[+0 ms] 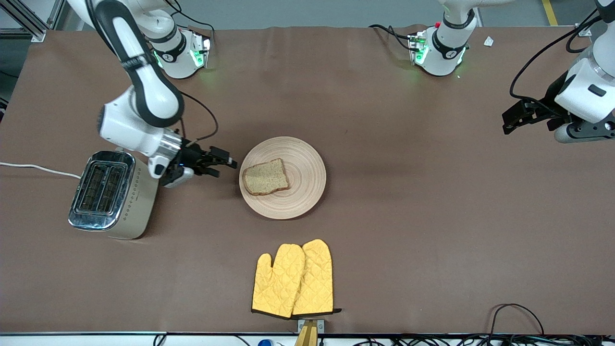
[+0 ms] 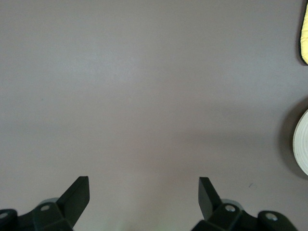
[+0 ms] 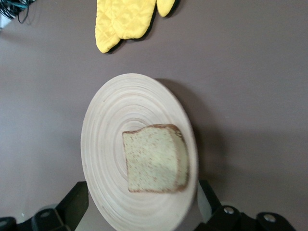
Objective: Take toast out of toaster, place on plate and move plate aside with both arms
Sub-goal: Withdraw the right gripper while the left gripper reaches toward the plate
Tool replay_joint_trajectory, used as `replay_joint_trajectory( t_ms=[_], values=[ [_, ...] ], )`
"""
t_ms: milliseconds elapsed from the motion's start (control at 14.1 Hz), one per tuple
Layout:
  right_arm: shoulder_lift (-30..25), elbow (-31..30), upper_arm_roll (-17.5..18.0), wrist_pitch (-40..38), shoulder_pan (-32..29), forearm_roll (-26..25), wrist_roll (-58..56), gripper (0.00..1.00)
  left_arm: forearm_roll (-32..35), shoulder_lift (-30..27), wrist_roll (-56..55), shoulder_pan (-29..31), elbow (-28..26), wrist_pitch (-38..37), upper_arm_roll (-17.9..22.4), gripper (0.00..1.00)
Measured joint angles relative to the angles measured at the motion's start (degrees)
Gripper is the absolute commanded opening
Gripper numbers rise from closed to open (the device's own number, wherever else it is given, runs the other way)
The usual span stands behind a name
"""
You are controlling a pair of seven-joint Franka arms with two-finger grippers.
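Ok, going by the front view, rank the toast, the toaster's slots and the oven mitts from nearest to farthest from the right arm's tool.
1. The toast, on the plate, just beside the open right tool.
2. The toaster slots, toward the right arm's end of the table.
3. The oven mitts, nearest the front camera, clearly farthest from the tool.
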Motion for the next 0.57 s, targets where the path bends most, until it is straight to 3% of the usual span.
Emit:
replay_joint_trajectory(
  t_ms=[212,354,567],
  values=[
    [-6.7,2.3,-4.0,-11.8,-3.0,-21.2,11.7,1.0,0.0,0.6,0.0,-0.1,0.0,0.1,-0.1,1.0],
    [-10.0,9.6,-6.5,-25.2,-3.2,-35.5,22.4,1.0,0.0,0.9,0.0,-0.5,0.0,0.1,-0.2,1.0],
    [-11.7,25.5,-7.5,-43.3,-3.2,-46.4,31.4,1.0,-2.1,1.5,0.1,-0.7,0.0,0.1,-0.6,1.0]
  ],
)
